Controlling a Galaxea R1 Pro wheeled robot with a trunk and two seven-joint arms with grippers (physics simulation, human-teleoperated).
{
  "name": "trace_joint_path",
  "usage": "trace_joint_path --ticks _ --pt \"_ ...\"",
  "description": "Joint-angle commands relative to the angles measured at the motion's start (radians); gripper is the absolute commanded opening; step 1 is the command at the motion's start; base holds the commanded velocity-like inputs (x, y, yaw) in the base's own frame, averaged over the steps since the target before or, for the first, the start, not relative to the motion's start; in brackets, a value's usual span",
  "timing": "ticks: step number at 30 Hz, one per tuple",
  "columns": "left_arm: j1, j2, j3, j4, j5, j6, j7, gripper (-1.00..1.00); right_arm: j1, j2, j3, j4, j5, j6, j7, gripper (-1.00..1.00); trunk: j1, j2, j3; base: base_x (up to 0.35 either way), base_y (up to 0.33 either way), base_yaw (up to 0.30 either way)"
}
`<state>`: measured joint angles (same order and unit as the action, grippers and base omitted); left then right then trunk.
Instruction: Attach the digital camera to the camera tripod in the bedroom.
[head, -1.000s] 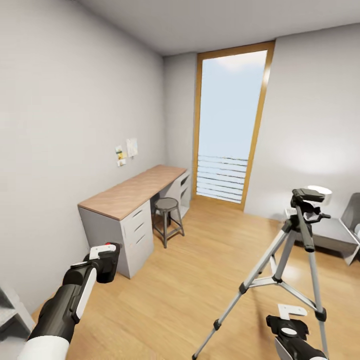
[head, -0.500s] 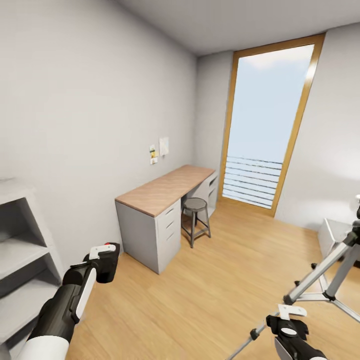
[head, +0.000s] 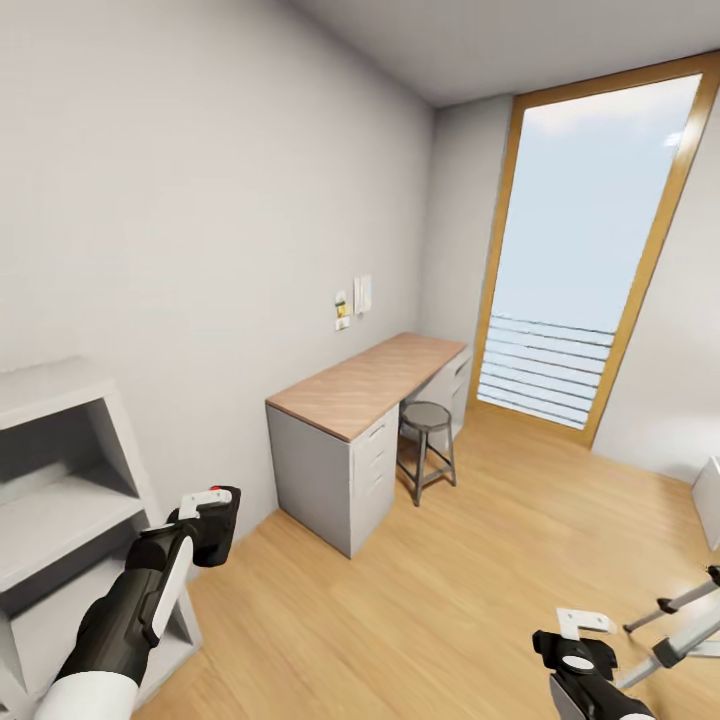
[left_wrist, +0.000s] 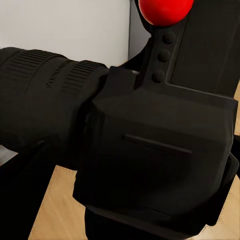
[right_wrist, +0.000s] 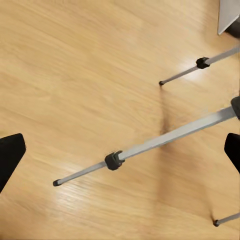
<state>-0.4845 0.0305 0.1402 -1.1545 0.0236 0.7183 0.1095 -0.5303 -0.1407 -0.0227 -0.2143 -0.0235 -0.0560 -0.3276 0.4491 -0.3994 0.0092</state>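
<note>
At the lower right edge of the head view only the tripod (head: 690, 625) legs show, so turn back toward it, keeping the left gripper (head: 207, 520) clamped on the camera (left_wrist: 150, 150); the right gripper (head: 580, 650) looks open and empty

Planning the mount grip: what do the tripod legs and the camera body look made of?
The camera tripod legs look like silver metal tubes with a satin sheen, joined by black, likely plastic collars. The digital camera body looks like matte black plastic, with a ribbed lens barrel and a glossy red button; being a render, this is by appearance only.
</note>
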Motion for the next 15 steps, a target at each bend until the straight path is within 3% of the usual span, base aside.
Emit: trace_joint_path --ticks 1,15 --pt "0.0 0.0 -0.001 -0.001 0.003 0.004 0.004 -1.0 0.0 0.001 -0.002 0.001 -0.003 -0.005 -0.001 1.0 0.001 -0.001 0.0 0.307 0.15 0.004" --pt "0.0 0.0 -0.002 0.001 0.003 0.003 0.004 -1.0 0.0 0.0 -0.002 0.001 -0.001 -0.005 0.001 1.0 0.001 -0.001 0.0 0.31 0.145 0.001"
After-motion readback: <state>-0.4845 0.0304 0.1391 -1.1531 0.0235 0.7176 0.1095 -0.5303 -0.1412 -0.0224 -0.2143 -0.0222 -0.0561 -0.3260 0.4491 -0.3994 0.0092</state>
